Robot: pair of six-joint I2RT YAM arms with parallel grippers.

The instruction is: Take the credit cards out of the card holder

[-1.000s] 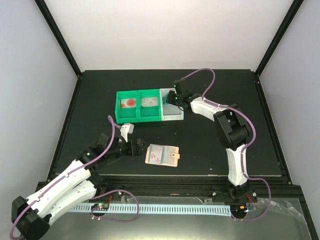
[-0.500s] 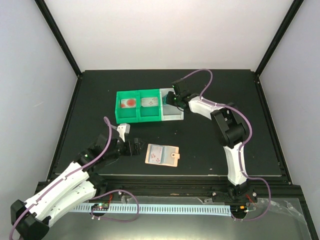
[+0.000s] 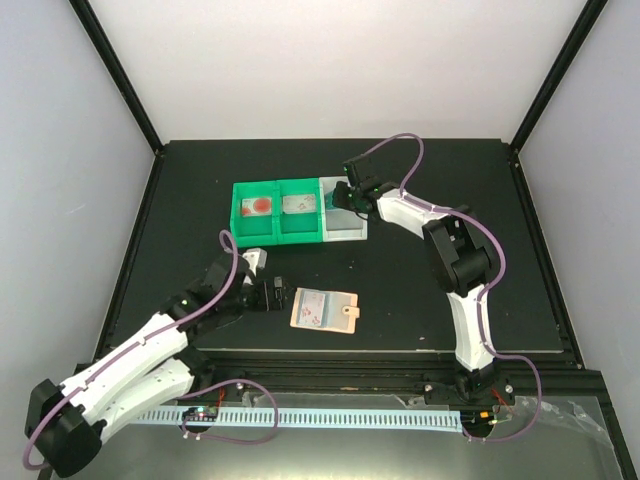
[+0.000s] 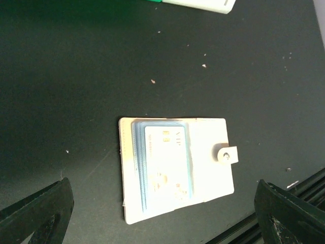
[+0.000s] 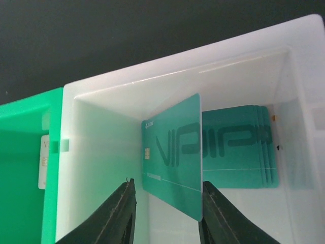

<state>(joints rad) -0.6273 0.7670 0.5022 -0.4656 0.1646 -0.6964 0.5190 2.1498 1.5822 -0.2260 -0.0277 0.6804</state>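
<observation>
The tan card holder [image 3: 325,309] lies open and flat on the black table. A pale card with bluish edges [image 4: 165,162] sits in its pocket, and the snap tab [image 4: 225,155] is on its right. My left gripper [image 3: 278,296] hovers just left of the holder, open wide and empty; only its fingertips [image 4: 38,213] show in the wrist view. My right gripper [image 5: 165,185] hangs over the white compartment [image 5: 101,152] of the bin. Its jaws stand apart around a tilted teal credit card [image 5: 175,152], with a gap on the left side. Several teal cards [image 5: 238,147] lie stacked on that compartment's floor.
The green-and-white bin tray [image 3: 280,232] stands mid-table. Its two green compartments hold a card with a red mark [image 3: 258,207] and a pale card [image 3: 299,204]. The table's near edge [image 4: 304,188] runs close in front of the holder.
My right gripper's jaws have parted around the teal card above the white compartment. The left gripper drew back slightly, then returned toward the holder.
</observation>
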